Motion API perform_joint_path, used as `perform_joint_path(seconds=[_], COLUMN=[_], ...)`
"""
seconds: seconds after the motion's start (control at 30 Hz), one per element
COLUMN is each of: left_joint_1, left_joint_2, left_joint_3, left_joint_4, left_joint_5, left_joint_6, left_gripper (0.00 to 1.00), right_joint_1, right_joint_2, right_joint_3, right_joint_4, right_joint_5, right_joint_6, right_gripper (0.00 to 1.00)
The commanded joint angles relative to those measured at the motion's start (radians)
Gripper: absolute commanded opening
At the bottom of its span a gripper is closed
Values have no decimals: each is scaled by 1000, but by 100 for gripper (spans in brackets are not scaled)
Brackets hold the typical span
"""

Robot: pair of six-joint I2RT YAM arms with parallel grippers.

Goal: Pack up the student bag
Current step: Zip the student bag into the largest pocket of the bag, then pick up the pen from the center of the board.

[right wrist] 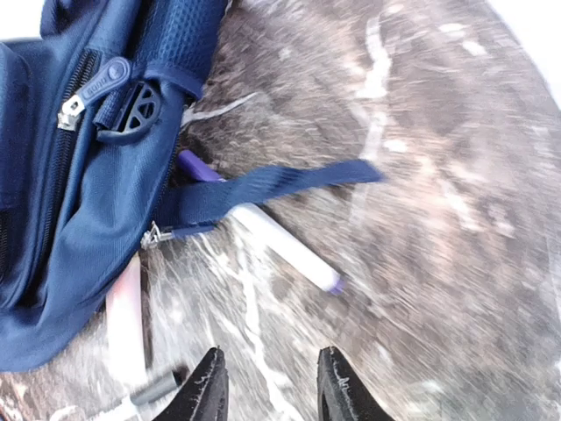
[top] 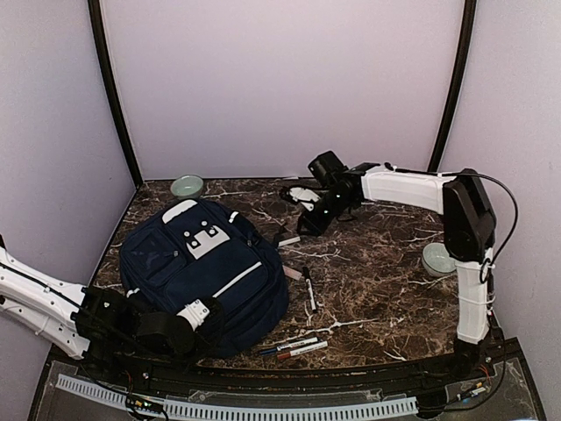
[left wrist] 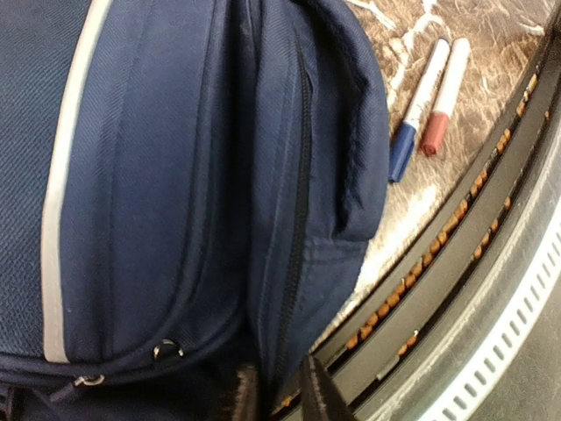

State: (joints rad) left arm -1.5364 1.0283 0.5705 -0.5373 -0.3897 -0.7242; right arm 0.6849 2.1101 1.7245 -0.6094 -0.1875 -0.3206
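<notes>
The student bag [top: 206, 272] lies flat on the bench [top: 377, 289], its near edge at the left gripper [left wrist: 276, 399], whose jaws stand barely apart; whether they pinch fabric I cannot tell. The right gripper [right wrist: 272, 390] hangs open, the bag ahead-left, a purple-capped marker [right wrist: 280, 241] just ahead.

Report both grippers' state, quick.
Left gripper: cannot be told; only its fingertips show, close together at the backpack edge.
Right gripper: open, empty, above the table.
</notes>
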Motion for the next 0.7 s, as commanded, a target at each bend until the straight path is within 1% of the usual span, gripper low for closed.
perform_joint_path(seconds=[0.0,0.13,0.23,0.33,0.4,0.47,0.53,0.67], left_joint_1=[-15,-16,-15,-15,-14,-12,9,67], left_joint_2=[6,-2,-16,-25,-31,-34,-31,-7], left_joint_3=[72,148,202,252,261,252,242,232], left_joint_4=[-77,-140,-193,-281,-317,-310,-285,-261], left_joint_5=[77,29,-83,-247,-331,-379,-392,-346], left_joint_6=[-18,3,3,-58,-95,-97,-84,-67], left_gripper=[23,32,38,49,62,71,75,75], right_joint_1=[-10,-8,6,33,58,87,126,160], right_joint_2=[-121,-185,-207,-197,-179,-159,-137,-81], right_joint_3=[-107,-200,-253,-289,-292,-295,-288,-244], right_joint_4=[47,46,51,62,53,54,57,43], right_joint_5=[0,-52,-65,-46,-46,-37,0,25], right_joint_6=[-14,-32,-30,-39,-37,-34,-32,-29], right_gripper=[36,35,36,40,43,48,51,54])
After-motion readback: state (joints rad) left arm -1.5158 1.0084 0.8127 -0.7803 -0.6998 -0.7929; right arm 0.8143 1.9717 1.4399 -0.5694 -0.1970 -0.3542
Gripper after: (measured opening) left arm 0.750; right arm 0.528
